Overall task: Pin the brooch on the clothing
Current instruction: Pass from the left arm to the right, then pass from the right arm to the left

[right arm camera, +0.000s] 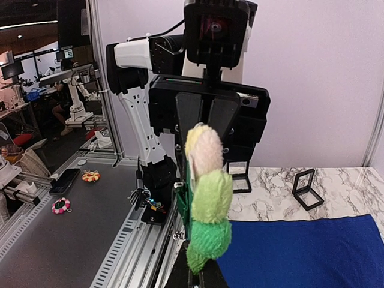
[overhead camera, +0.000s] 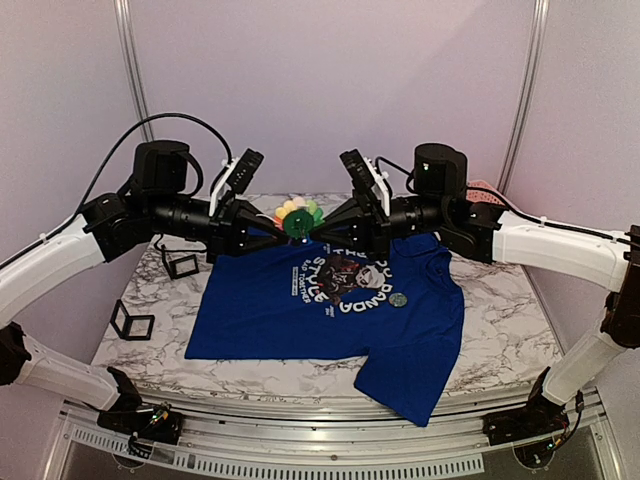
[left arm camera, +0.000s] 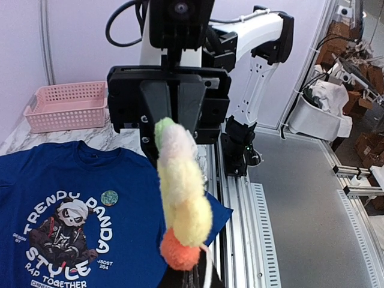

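The brooch [overhead camera: 295, 215], a fluffy flower with yellow, pink, green and orange petals on a green backing, hangs in the air above the clothing [overhead camera: 300, 320]. That clothing is a royal-blue T-shirt with a white-lettered panda print, spread flat on the marble table. My left gripper [overhead camera: 278, 232] comes in from the left and is shut on the brooch [left arm camera: 182, 192]. My right gripper [overhead camera: 318, 230] meets it from the right, shut on the brooch's [right arm camera: 210, 198] other side. Each wrist view shows the flower edge-on, rising from its own fingers and hiding the fingertips.
A round grey disc [overhead camera: 398, 299] lies on the shirt's chest, right of the print. Two black open-frame cubes [overhead camera: 132, 322] [overhead camera: 181, 264] stand on the table to the left. A pink lattice basket [left arm camera: 69, 105] sits at the back right corner.
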You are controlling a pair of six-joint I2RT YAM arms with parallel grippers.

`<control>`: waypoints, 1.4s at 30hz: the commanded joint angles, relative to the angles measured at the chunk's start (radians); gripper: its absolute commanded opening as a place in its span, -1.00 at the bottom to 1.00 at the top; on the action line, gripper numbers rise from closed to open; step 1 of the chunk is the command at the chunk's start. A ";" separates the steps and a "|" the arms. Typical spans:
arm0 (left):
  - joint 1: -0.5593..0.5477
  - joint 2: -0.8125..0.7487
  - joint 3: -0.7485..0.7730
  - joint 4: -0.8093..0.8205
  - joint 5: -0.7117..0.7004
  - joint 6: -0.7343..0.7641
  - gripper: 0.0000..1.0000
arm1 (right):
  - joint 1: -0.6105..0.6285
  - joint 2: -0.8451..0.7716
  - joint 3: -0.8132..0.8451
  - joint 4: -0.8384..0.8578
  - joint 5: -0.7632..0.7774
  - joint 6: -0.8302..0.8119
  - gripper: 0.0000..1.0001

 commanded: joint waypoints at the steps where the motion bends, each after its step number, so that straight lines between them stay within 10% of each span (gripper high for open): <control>1: -0.017 -0.013 -0.024 -0.011 -0.009 0.033 -1.00 | -0.005 0.002 -0.011 0.027 -0.031 0.005 -1.00; 12: -0.017 -0.017 -0.032 -0.085 -0.051 0.103 -0.79 | -0.005 -0.019 0.024 -0.158 0.083 -0.080 -1.00; 33: -0.018 0.006 0.075 -0.208 -0.160 0.214 0.53 | -0.003 0.011 0.100 -0.372 0.137 -0.147 -1.00; 42: -0.023 0.072 0.187 -0.314 -0.244 0.218 0.54 | 0.017 0.057 0.121 -0.481 0.233 -0.228 -1.00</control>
